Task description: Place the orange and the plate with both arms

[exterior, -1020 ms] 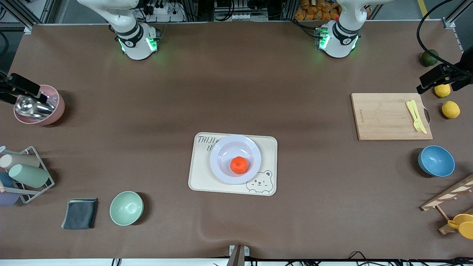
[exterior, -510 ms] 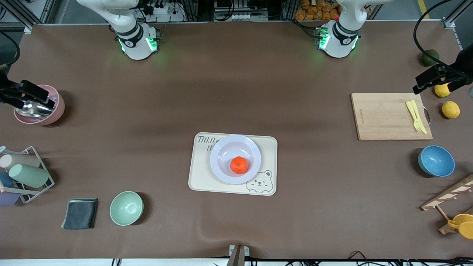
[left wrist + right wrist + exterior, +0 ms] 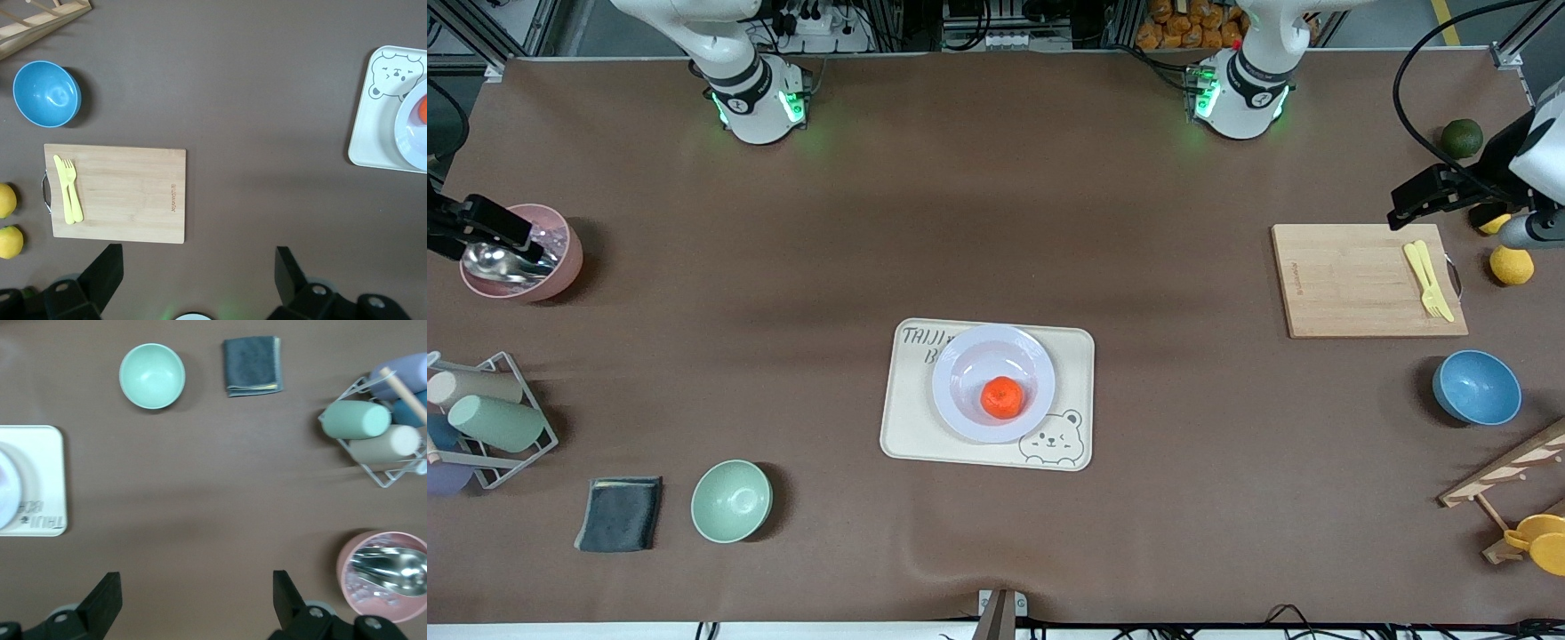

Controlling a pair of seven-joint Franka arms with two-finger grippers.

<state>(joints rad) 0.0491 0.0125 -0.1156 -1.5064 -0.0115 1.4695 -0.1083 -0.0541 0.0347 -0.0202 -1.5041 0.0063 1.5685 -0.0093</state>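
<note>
The small orange (image 3: 1002,397) lies in the well of the round white plate (image 3: 971,360). The plate rests on the cream bear tray (image 3: 1071,356) in the middle of the table. The plate's edge (image 3: 408,130) and a sliver of the orange (image 3: 423,110) show in the left wrist view. A sliver of the plate (image 3: 5,487) shows in the right wrist view. My left gripper (image 3: 1436,191) is open and empty, high over the wooden cutting board's corner. My right gripper (image 3: 482,229) is open and empty, high over the pink cup. Both are well away from the plate.
A wooden cutting board (image 3: 1352,280) with a yellow fork (image 3: 1427,278), two lemons (image 3: 1512,264), a dark green fruit (image 3: 1462,137) and a blue bowl (image 3: 1476,388) lie toward the left arm's end. A pink cup with a scoop (image 3: 520,253), a cup rack (image 3: 489,418), a grey cloth (image 3: 620,513) and a green bowl (image 3: 731,500) lie toward the right arm's end.
My left gripper has shifted a little toward the table's middle over the cutting board's corner. My right gripper has shifted slightly over the pink cup. The orange and plate have not moved.
</note>
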